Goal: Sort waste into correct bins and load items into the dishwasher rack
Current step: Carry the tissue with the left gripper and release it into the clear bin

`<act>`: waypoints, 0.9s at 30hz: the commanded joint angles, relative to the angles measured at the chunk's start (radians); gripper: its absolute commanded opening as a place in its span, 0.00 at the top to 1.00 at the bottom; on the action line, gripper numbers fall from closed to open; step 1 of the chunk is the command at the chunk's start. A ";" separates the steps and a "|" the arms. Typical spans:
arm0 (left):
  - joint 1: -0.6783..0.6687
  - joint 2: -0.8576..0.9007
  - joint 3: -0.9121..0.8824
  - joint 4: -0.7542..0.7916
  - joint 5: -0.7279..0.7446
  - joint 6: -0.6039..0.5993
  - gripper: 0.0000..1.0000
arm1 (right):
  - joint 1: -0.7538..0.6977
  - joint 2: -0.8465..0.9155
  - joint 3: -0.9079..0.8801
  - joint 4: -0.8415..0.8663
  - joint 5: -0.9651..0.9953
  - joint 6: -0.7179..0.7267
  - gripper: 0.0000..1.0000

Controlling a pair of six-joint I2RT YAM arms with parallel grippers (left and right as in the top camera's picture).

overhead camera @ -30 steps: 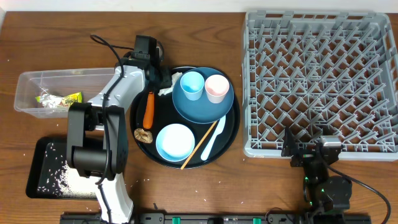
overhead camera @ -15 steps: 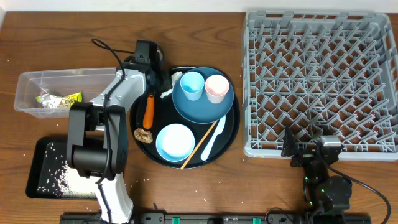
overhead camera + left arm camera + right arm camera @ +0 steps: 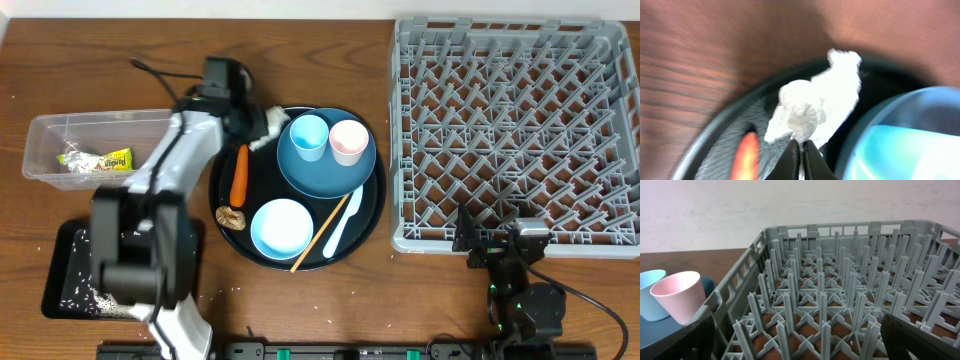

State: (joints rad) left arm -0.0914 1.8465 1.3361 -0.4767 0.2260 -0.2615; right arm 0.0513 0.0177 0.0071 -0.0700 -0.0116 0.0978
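Observation:
My left gripper (image 3: pixel 258 127) is shut on the crumpled white tissue (image 3: pixel 267 122), held at the round black tray's (image 3: pixel 372 205) upper left rim; the left wrist view shows the tissue (image 3: pixel 812 107) pinched between the fingertips (image 3: pixel 801 150). The orange carrot (image 3: pixel 239 174) and the small brown lump (image 3: pixel 232 216) lie on the tray's left side. The dark blue plate (image 3: pixel 316 168) carries the light blue cup (image 3: pixel 308 136) and the pink cup (image 3: pixel 348 141). The light blue bowl (image 3: pixel 280 227), white spoon (image 3: pixel 342 222) and chopstick (image 3: pixel 318 238) lie in front. My right gripper (image 3: pixel 497 242) is open by the grey rack (image 3: pixel 515 130).
The clear box (image 3: pixel 80 145) at the left holds the yellow-green wrapper (image 3: pixel 100 160). The black rectangular tray (image 3: pixel 70 280) at the front left holds white rice grains (image 3: pixel 100 290). The rack's pegs (image 3: pixel 840 300) fill the right wrist view, with the pink cup (image 3: pixel 680 295) at its left.
My left gripper has closed on the tissue and lifted it slightly at the tray's edge; the arm has begun to swing left. The right arm has not moved.

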 commanded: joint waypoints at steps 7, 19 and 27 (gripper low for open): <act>0.195 -0.259 0.039 -0.077 -0.010 -0.026 0.94 | 0.013 0.000 -0.002 -0.004 -0.004 -0.009 0.01; 0.492 -0.272 0.000 -0.230 -0.010 -0.111 0.94 | 0.013 0.000 -0.002 -0.004 -0.004 -0.009 0.01; 0.506 -0.271 -0.007 -0.257 -0.014 -0.110 0.93 | 0.013 0.000 -0.002 -0.004 -0.004 -0.009 0.01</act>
State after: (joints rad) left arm 0.4114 1.5654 1.3392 -0.7273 0.2218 -0.3664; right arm 0.0509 0.0177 0.0071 -0.0704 -0.0116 0.0978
